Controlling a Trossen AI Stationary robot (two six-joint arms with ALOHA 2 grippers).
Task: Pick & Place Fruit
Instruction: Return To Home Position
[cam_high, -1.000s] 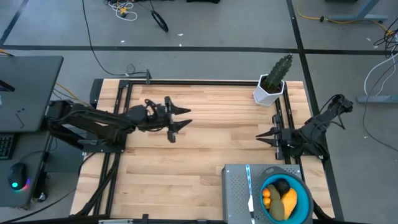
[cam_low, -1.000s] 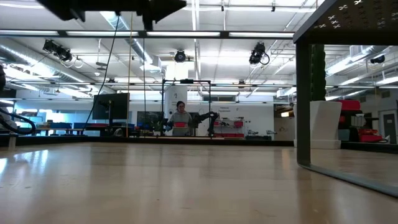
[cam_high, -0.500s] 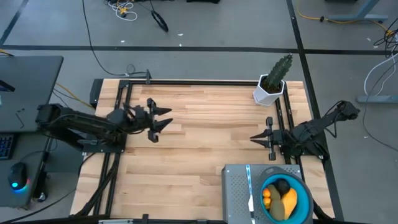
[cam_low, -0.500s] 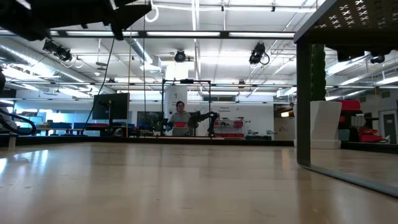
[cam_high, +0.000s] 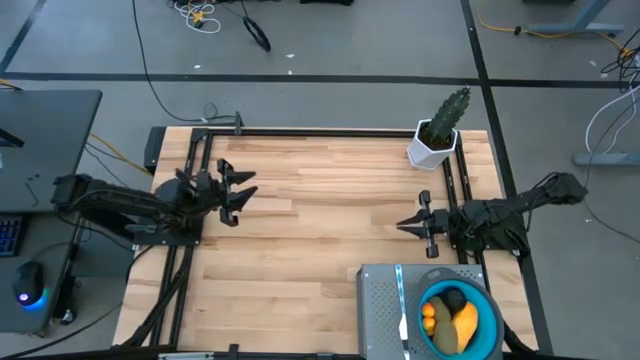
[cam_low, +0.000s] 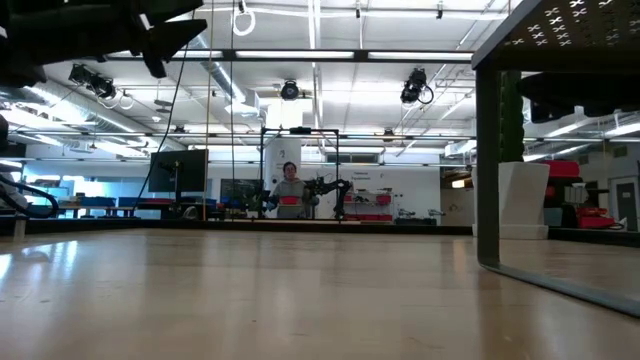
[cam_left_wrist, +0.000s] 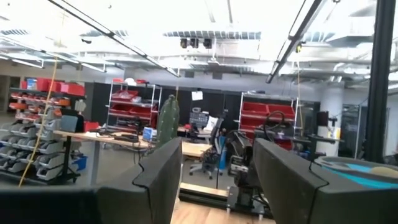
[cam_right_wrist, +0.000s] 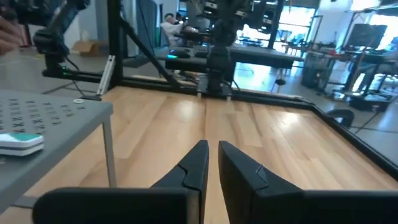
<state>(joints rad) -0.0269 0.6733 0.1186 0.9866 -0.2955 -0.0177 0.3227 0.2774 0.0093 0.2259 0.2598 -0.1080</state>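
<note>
At the near right corner the fruit (cam_high: 455, 316) lies heaped in the blue strainer bowl (cam_high: 489, 303) on the grey shelf (cam_high: 378, 310), with the white knife (cam_high: 402, 300) beside it, so nothing looks left to carry. Farther in, the right gripper (cam_high: 403, 224) hangs at the bench's (cam_high: 320, 240) right edge, fingers pressed almost together on nothing. The left gripper (cam_high: 246, 186) sits at the left edge, fingers spread and empty. Both seem tucked aside for parking. The cactus (cam_high: 440, 130) stands far right.

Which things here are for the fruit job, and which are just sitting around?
For the job: fruit, blue strainer bowl, grey shelf, left arm, right arm.
Just lying about: cactus in its white pot, white knife, floor cables.
</note>
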